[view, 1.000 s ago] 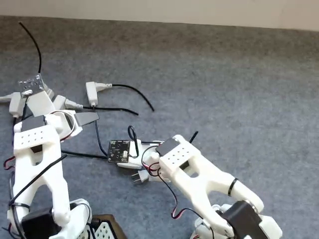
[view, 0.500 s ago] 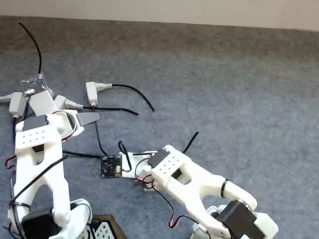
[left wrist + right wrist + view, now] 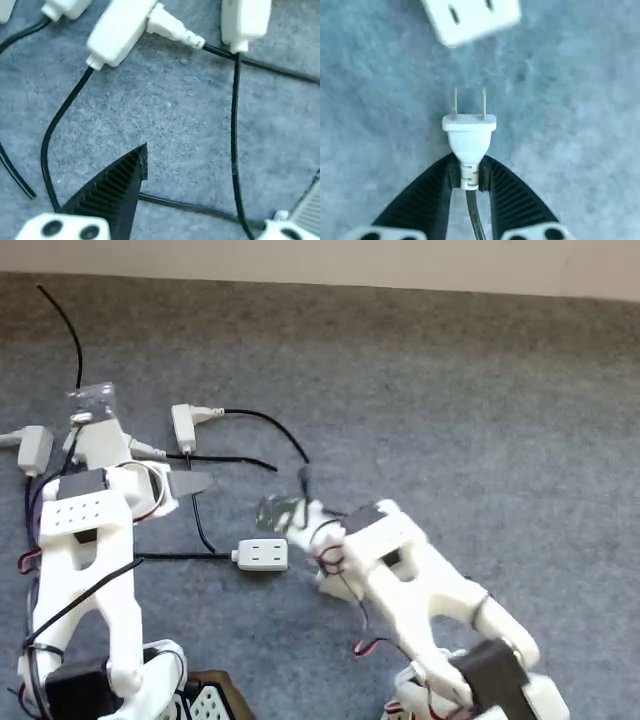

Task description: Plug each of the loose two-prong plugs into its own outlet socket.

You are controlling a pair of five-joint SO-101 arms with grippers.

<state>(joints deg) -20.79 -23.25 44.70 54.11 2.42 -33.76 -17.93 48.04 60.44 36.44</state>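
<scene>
A grey, carpet-like desk [image 3: 480,420] carries everything. The left arm [image 3: 85,570] stands at the near left edge. The right arm [image 3: 420,590] rises from the near edge right of the middle and slants toward the centre.

The left pincer [image 3: 220,175] is spread wide and holds nothing. Its black finger [image 3: 117,187] hangs over the grey cloth beside a black cord [image 3: 46,150]. Beyond it lies a long white block [image 3: 117,32] with a slim white plug [image 3: 172,27] joined to one end. Just beside that is a second white outlet block [image 3: 245,20], whose own cord runs back past the pincer.

Between the two arms a small white outlet socket [image 3: 262,555] lies flat on the desk. The right pincer [image 3: 469,167] is pinching a white two-prong plug [image 3: 469,131] by its neck, where the cord leaves it. The two prongs point at the socket's slots, near them but apart.
</scene>
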